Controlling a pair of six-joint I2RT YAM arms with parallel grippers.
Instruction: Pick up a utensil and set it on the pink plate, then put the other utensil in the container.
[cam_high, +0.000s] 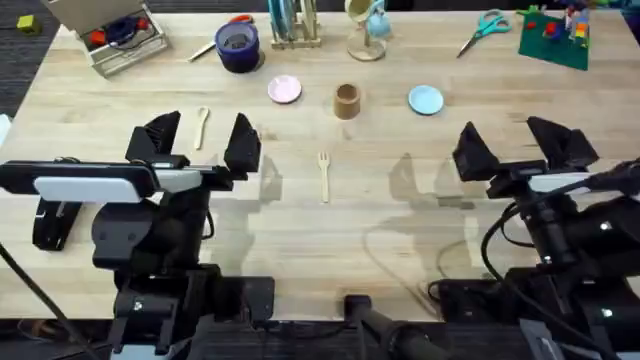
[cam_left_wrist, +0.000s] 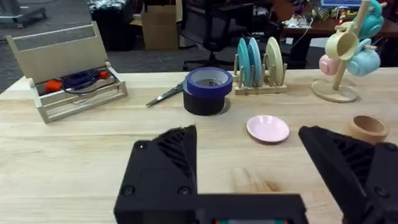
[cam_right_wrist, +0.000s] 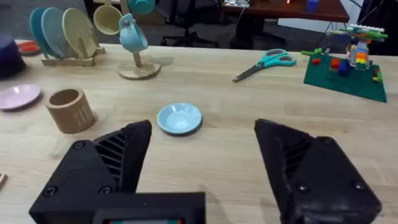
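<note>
A: Spoon (cam_high: 202, 126) and fork (cam_high: 324, 175)?
B: Pale wood, thin, both lengthwise up the frame, left of centre and mid-frame; fork prongs up.
A: Plate (cam_high: 285, 90), cup (cam_high: 346, 101)?
B: Round pink plate, ribbed brown cup, upper centre.
A: Grippers?
B: Left gripper (cam_high: 200, 143) and right gripper (cam_high: 515, 142) gape wide, holding nothing.

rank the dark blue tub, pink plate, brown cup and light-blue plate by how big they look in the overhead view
1. dark blue tub
2. pink plate and light-blue plate: they look alike, so no ranking between them
3. brown cup, slightly narrower
</note>
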